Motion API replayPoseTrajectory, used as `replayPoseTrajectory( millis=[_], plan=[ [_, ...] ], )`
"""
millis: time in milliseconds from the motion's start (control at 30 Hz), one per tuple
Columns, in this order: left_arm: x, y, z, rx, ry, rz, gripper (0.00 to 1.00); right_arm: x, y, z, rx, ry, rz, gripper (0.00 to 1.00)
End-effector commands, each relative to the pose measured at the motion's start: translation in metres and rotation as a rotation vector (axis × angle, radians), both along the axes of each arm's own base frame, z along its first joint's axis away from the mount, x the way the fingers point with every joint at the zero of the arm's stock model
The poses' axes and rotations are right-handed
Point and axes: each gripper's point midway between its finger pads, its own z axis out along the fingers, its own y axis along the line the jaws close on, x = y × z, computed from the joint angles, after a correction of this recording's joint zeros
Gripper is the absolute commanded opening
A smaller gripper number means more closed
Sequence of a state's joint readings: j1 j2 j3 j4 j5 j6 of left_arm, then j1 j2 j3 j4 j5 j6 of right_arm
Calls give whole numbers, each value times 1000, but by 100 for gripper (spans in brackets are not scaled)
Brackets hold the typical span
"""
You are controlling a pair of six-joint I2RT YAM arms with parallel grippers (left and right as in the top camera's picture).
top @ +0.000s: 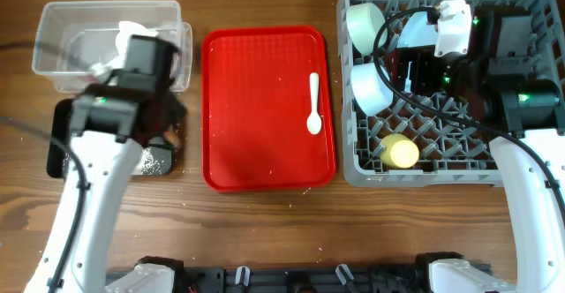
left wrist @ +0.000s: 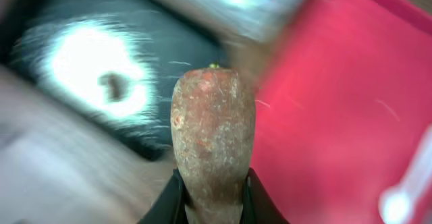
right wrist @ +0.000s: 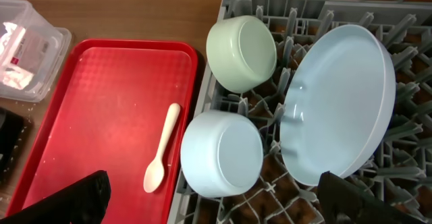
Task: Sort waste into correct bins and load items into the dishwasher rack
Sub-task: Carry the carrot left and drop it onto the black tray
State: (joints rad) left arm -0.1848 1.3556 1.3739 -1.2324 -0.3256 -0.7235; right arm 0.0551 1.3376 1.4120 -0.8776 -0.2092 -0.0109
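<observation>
My left gripper (left wrist: 212,187) is clamping the long brown food stick (left wrist: 212,123) between its fingers. The stick is pointing out over the edge of the black tray (left wrist: 169,48), where white crumbs (left wrist: 88,69) and a small brown lump (left wrist: 111,84) are lying, though that view is coming through blurred. The red tray (top: 265,152) is sitting just beside it, carrying the white spoon (top: 314,103). The clear tub (top: 53,28) is holding the crumpled napkin (top: 132,30). My right gripper (right wrist: 212,183) is hanging over the rack (top: 353,171), fingers spread wide and gripping nothing. The plate (right wrist: 337,102), mint bowl (right wrist: 241,52) and light blue bowl (right wrist: 221,153) are standing tipped among the pegs, and the yellow cup (top: 400,152) is sitting near the rack's front edge.
</observation>
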Motion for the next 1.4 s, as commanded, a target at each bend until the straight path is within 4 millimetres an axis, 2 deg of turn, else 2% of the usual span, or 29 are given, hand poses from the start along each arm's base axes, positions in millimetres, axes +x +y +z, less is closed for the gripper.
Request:
replayPoseTrajectory(
  millis=[0,67,133,267,533,700,767,833,967,1067,1133,1233,1333,1367],
  plan=[
    [-22,73,-18,44,-50,515,4,-1,1,2,17,-4,-4,100],
    [-23,88,-38,33,-53,611,5,-1,1,2,17,-4,-4,100],
    [-19,101,-66,19,-64,661,5,-1,1,2,17,-4,-5,100],
    [-6,117,-114,-20,-112,721,4,-1,1,2,17,-3,-5,100],
    [29,130,-172,-25,-148,745,5,-2,1,1,18,3,-5,100],
    [35,132,-196,-20,-122,746,14,-3,1,1,17,6,-5,100],
    [34,131,-200,-17,-110,745,24,-3,1,1,17,6,-5,100],
    [34,131,-199,-13,-108,731,34,-3,1,1,17,6,-5,100],
    [39,132,-192,36,-67,591,38,-3,1,1,17,5,-5,100],
    [41,133,-165,73,-53,485,50,-2,1,2,17,1,-5,100],
    [43,130,-149,68,-65,440,55,-1,1,3,18,-7,-5,100],
    [50,113,-122,8,-114,296,59,0,1,4,18,-14,-5,100],
    [58,84,-92,-84,-187,96,76,0,1,4,15,-13,-3,100],
    [60,66,-79,-138,-219,-22,79,0,1,3,15,-11,-3,100]
  ],
)
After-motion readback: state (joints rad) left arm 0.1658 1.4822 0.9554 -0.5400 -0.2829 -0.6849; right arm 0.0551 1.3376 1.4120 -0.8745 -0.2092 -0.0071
